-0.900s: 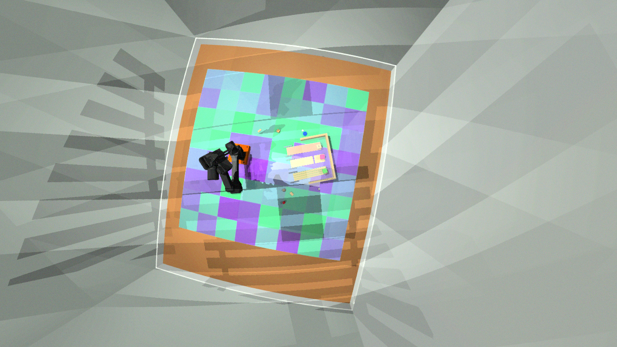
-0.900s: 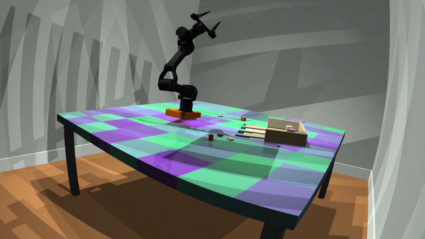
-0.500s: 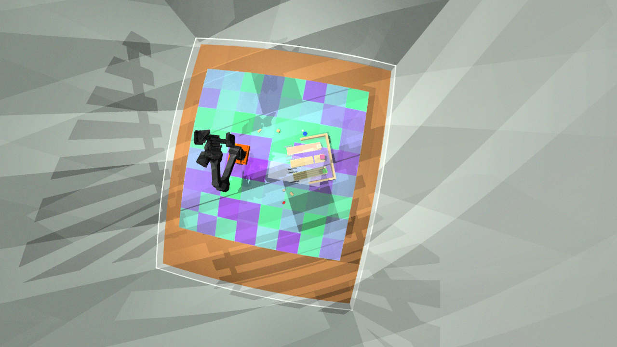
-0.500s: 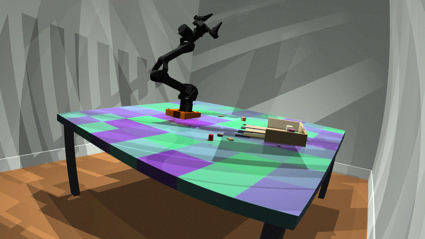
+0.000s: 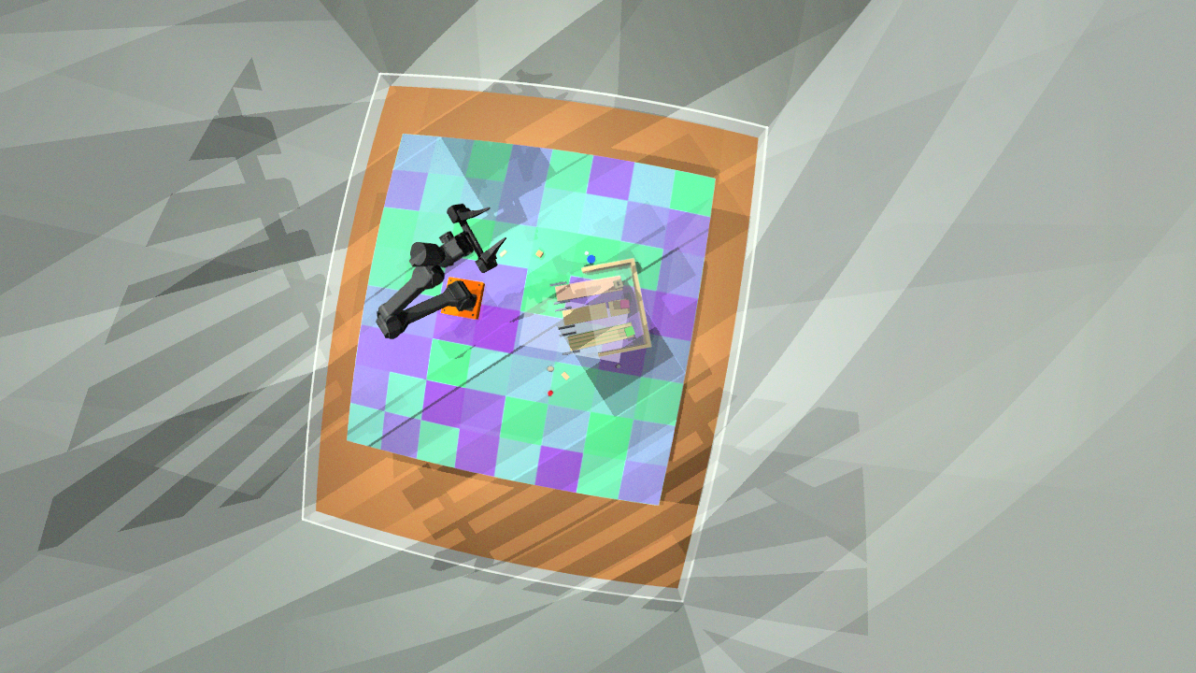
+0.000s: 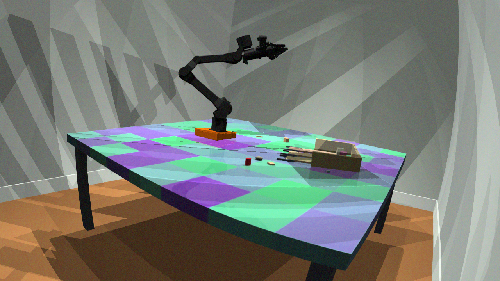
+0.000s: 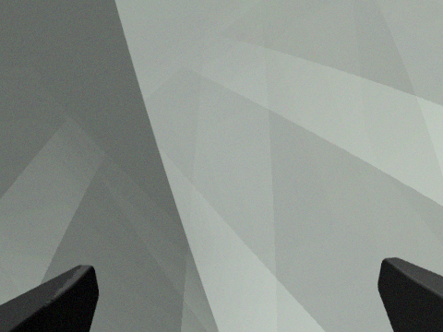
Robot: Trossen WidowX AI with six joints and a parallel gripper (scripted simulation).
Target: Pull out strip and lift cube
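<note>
The tool (image 5: 494, 232) (image 6: 286, 48) (image 7: 239, 279) hangs wide and holding nothing, upper centre of the exterior frame; the strips (image 5: 590, 288) (image 6: 300, 155) lie centre-right, their cubes perhaps too small to read.

One arm (image 5: 406, 300) (image 6: 206, 90), one red cylinder (image 5: 549, 393) (image 6: 247, 161), one blue thing (image 5: 590, 259).
</note>
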